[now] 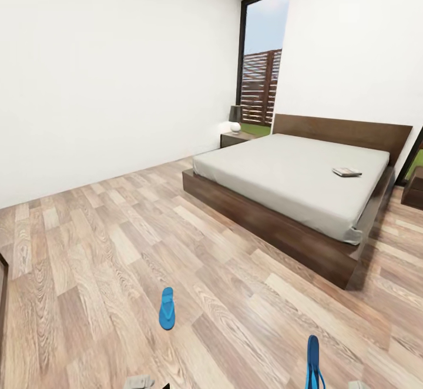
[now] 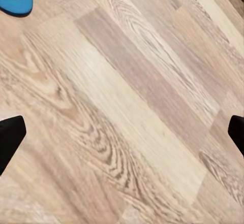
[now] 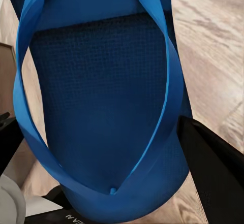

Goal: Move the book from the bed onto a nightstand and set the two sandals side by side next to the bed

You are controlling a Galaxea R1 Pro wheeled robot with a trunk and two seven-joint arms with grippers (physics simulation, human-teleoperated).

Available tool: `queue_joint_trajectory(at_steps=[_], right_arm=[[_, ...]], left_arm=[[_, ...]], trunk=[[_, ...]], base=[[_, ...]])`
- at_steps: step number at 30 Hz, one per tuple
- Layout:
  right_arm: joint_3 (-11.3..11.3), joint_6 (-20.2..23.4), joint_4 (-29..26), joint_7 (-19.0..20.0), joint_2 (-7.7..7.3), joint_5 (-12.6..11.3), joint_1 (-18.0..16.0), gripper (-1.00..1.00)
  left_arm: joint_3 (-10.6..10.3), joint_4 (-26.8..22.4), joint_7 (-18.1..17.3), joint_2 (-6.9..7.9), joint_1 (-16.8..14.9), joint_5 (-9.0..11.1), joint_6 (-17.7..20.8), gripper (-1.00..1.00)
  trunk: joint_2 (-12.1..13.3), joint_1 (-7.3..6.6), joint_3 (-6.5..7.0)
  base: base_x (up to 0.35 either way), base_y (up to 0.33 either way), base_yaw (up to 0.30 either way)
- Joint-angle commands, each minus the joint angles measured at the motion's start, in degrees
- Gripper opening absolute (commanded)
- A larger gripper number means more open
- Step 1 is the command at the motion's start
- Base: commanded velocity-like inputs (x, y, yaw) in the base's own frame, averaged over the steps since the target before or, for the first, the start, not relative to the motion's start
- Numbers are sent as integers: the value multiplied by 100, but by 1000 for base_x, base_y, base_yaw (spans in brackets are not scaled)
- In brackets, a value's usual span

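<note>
one sandal (image 3: pixel 107 107) is clamped between the right gripper (image 3: pixel 109 183) fingers, raised on edge over the floor (image 1: pixel 117 230); thin, light and floppy, it is best gripped across the sole. the other sandal (image 1: pixel 167 308) lies flat, well apart from the bed (image 1: pixel 294 177). the left gripper (image 2: pixel 122 132) fingers are spread, empty.

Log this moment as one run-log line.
right gripper: shut on sandal | left gripper: open over floor | second sandal: on floor | book: on bed

A home bedroom: a low bed (image 1: pixel 294 183) with dark wooden frame sits right of centre, a nightstand (image 1: pixel 235 138) with a lamp (image 1: pixel 235 117) beside it, white walls, wood-plank floor (image 1: pixel 106 248), and a tall window (image 1: pixel 261 60) at upper right showing a fence.
</note>
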Motion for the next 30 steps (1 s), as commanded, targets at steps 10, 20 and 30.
queue_joint_trajectory(at_steps=[10,20,30], right_arm=[[-55,-2,21,24,-2,23,-10,-100],[-55,-2,21,24,-2,23,-10,-100],[-57,-2,21,23,-2,23,-10,-100]], left_arm=[[-49,7,-13,2,-4,50,-23,100],[-50,7,-13,2,-4,50,-23,100],[-50,7,-17,2,-4,50,-24,100]], trunk=[[-2,2,-6],[-2,2,-6],[-2,2,-6]], base=[[320,0,0],[320,0,0],[293,0,0]])
